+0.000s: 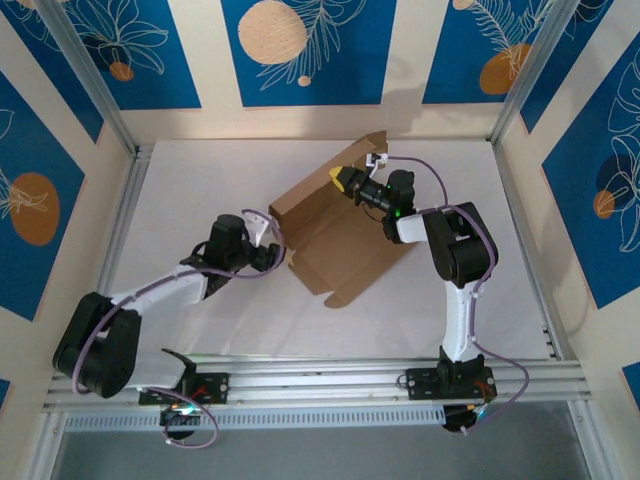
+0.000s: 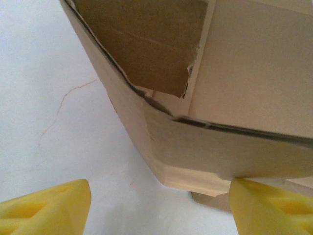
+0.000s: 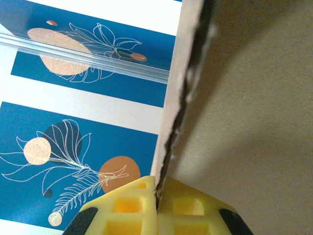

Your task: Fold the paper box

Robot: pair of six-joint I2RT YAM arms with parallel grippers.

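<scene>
The paper box [image 1: 340, 240], creased matte brown cardboard, is laid on the white table [image 1: 200, 190]. Its raised flap's ragged edge is pinched by the right gripper [image 3: 156, 208]. The left gripper [image 2: 159, 208] is spread wide, empty, near a corner.

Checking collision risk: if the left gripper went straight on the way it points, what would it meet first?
Probably the paper box: its corner wall stands straight ahead of the open left gripper, though depth is unclear.
</scene>
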